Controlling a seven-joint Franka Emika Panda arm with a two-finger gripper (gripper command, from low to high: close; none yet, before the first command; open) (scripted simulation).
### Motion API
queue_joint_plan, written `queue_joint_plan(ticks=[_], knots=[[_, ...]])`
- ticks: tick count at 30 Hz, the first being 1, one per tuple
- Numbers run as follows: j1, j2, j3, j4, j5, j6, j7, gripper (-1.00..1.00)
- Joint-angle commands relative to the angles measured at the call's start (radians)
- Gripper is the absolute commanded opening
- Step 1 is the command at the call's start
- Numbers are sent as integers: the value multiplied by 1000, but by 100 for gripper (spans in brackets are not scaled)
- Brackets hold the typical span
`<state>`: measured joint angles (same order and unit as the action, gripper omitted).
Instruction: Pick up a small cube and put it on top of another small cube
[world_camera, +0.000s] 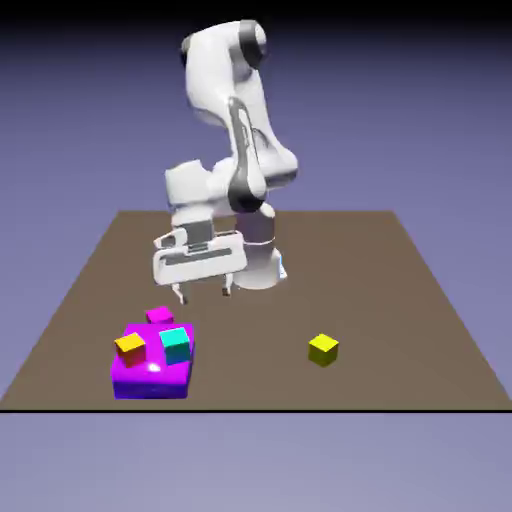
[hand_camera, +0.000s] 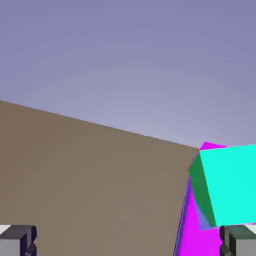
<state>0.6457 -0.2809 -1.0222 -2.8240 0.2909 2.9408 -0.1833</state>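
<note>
One arm holds its single pair of jaws (world_camera: 205, 292) above the one brown bench (world_camera: 385, 290), the two fingertips pointing down and spread wide apart, with nothing pinched between them. In the hand view the two grey tips stand far from each other at the bottom corners.

Four small cubes are in the exterior view: one magenta, one yellow, one orange and one cyan. There is also one much larger flat magenta block (world_camera: 153, 382).

The magenta cube (world_camera: 160, 316), the one to be picked up, is lower than the jaws and near them, toward the exterior view's left; only its upper part shows behind the large block, and whether it touches that block I cannot tell. The yellow cube (world_camera: 323, 350) sits by itself on the bench, lower than the jaws and well apart from them, toward the exterior view's right.

Two cubes rest on the one large block, side by side with a gap between them: the cyan cube (world_camera: 175, 346), below the jaws and nearer the camera, and the orange cube (world_camera: 131, 350), farther from the jaws toward the exterior view's left. In the hand view one cube shows, the cyan one, beyond the right-hand tip, with part of the large block beneath it.
</note>
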Motion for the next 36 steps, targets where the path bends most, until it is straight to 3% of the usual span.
queue_joint_plan(ticks=[1,25,36], knots=[[23,10,-36,-1,10,-3,-33,0],[562,256,-906,-12,258,-85,-819,0],[891,77,-1304,5,-12,72,-652,0]])
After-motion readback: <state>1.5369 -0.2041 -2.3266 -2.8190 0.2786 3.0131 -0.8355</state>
